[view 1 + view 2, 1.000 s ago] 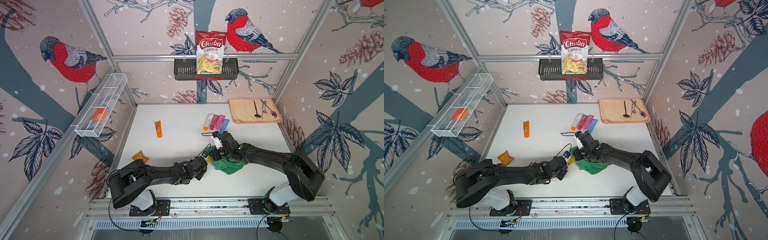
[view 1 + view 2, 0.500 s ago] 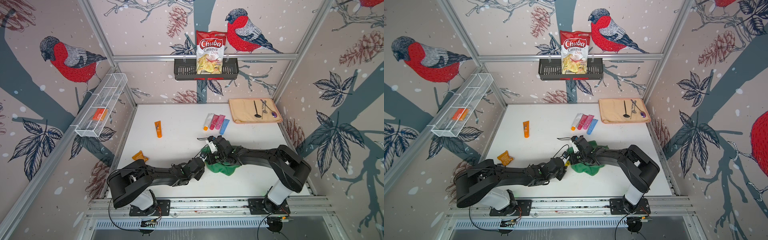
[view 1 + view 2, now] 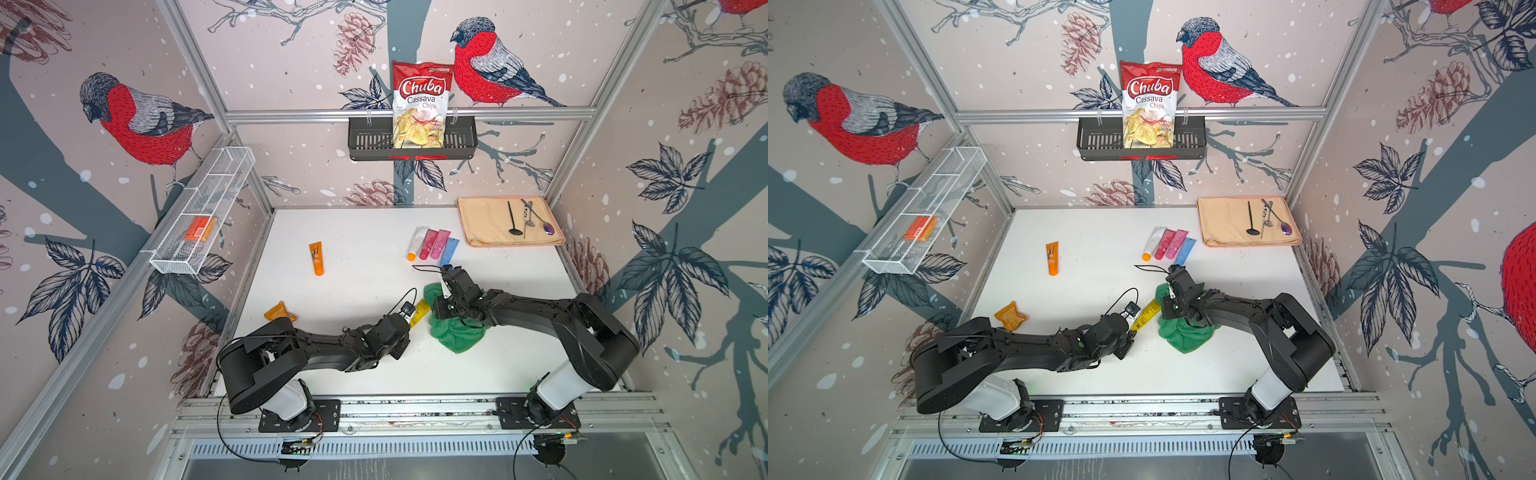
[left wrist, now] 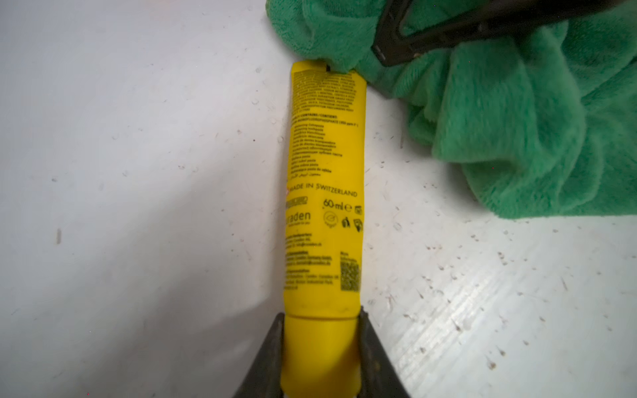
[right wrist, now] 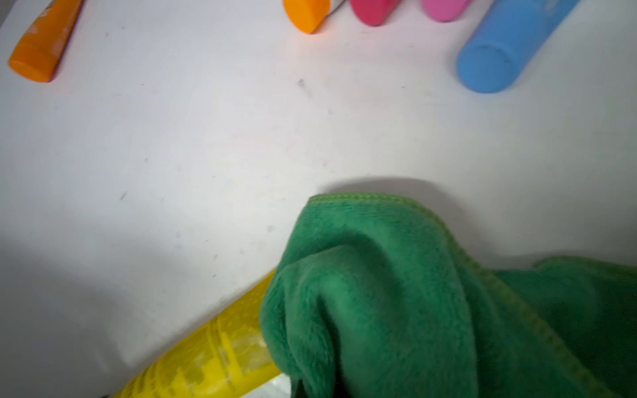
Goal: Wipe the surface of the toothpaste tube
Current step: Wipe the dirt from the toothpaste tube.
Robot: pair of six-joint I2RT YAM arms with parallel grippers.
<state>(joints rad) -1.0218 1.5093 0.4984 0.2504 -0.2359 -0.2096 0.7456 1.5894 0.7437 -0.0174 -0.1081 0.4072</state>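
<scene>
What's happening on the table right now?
The left gripper is clamped on the cap end of the yellow toothpaste tube. The right gripper is shut on a bunched green cloth, which touches only the tube's far, crimped end. Most of the tube's printed side is uncovered at this moment.

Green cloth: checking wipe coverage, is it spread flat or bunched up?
Bunched up: the green cloth sits in crumpled folds, one covering an end of the yellow tube.

Yellow toothpaste tube (image 4: 324, 193), black print; plain green cloth (image 4: 517, 120); white tabletop (image 3: 374, 237); orange tube (image 3: 316, 258) at ten o'clock from it.
</scene>
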